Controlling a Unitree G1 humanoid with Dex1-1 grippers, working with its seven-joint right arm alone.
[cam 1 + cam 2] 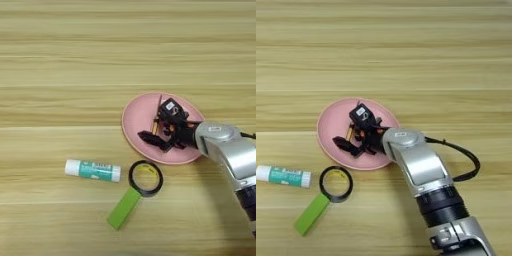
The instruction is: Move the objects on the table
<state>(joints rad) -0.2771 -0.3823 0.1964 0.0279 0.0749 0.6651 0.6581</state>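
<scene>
White and teal, the glue stick [93, 170] lies flat on the wooden surface [60, 60], well left of everything else. Next comes a roll of black tape with a green block angling down-left. Above it sits a pink plate [134, 116], and over it hangs my claw [159, 131], its black fingers spread. The screwdriver [155, 122] lies in the plate; its yellow handle and thin shaft peek out.

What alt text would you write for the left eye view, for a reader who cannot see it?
The right end effector reaches over a pink plate that holds a screwdriver. Left of the plate on the wooden table lie a glue stick, a roll of black tape and a green block.
</scene>
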